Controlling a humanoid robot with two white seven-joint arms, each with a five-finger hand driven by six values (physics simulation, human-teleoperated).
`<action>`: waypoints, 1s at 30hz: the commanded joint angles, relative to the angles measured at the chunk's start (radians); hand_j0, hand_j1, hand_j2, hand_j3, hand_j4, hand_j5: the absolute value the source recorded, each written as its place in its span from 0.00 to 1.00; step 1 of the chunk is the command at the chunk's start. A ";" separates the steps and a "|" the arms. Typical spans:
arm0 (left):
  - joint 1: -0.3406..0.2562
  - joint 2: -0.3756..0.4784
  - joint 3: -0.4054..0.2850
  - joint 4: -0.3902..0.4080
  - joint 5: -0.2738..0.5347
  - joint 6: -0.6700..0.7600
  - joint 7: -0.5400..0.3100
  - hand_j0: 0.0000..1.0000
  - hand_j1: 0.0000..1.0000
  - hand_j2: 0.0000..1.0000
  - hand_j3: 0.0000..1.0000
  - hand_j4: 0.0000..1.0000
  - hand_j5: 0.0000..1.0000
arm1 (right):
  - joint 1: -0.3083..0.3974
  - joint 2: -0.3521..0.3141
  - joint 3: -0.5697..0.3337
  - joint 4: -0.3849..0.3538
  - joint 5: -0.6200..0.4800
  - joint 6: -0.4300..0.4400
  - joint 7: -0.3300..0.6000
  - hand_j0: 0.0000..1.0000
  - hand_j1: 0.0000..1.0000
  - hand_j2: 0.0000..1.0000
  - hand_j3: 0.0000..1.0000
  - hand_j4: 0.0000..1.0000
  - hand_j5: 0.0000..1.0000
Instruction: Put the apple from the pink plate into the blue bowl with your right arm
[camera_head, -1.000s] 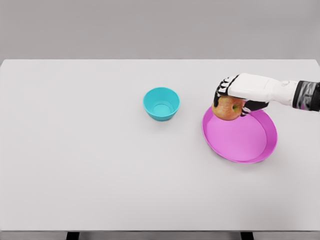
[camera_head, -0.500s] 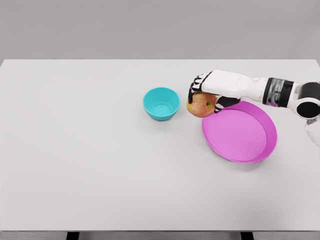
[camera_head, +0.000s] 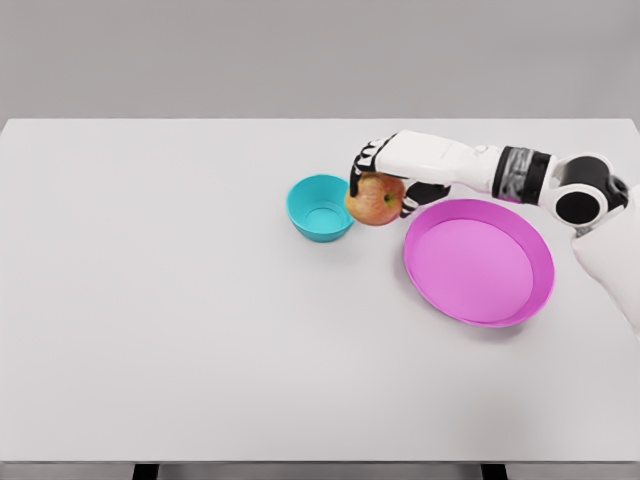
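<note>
The apple (camera_head: 375, 199) is held in the curled fingers of the right hand (camera_head: 385, 185), clear of the pink plate (camera_head: 480, 300). The blue bowl (camera_head: 322, 207) lies just to the left (rim nearly overlapped); a short leftward carry is judged necessary above the worktop (camera_head: 150, 330).

On the table (camera_head: 180, 320) the bowl (camera_head: 322, 207) lies left of the plate (camera_head: 479, 261), with the apple (camera_head: 375, 199) in the right hand (camera_head: 400, 170) between them.
</note>
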 joint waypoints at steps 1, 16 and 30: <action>0.000 0.000 0.000 0.000 0.001 0.000 0.000 1.00 1.00 1.00 1.00 1.00 1.00 | -0.003 0.013 -0.001 0.010 -0.003 0.003 -0.001 0.44 0.44 0.44 0.44 0.44 0.44; 0.000 0.000 0.000 0.000 0.001 0.000 0.000 1.00 1.00 1.00 1.00 1.00 1.00 | -0.080 0.120 0.009 0.128 0.056 0.003 -0.001 0.45 0.45 0.45 0.45 0.45 0.45; 0.000 0.000 0.000 0.000 0.001 0.000 0.000 1.00 1.00 1.00 1.00 1.00 1.00 | -0.097 0.171 0.009 0.176 0.089 0.003 -0.001 0.45 0.45 0.45 0.45 0.45 0.45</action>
